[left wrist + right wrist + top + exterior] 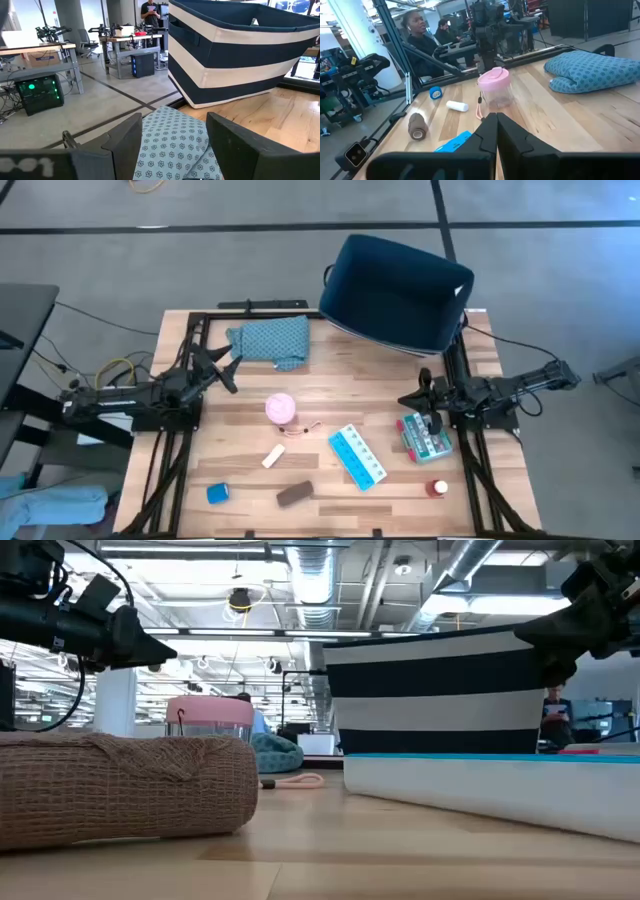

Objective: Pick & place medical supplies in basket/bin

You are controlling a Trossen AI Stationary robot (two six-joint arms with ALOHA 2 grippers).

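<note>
Left gripper (228,364): fingers spread apart, holding nothing, at the table's left side, just beside the teal cloth (272,340).
Table (330,405): pale wood planks in a black frame.
Front row: blue roll (218,493), white piece (273,457), brown block (294,494), spaced apart.
Centre: pink-lidded jar (280,408); light-blue pill organiser (357,456) lying slantwise.
Bin (395,292): dark navy, at the far edge, right of the cloth, tilted; nothing visible inside.
Right gripper (422,399): fingers pressed together, gripping nothing, over the green-red packet (425,437).
Near right corner: red-white bottle (438,488).
Room: grey floor with dark lines; desks and people behind.
</note>
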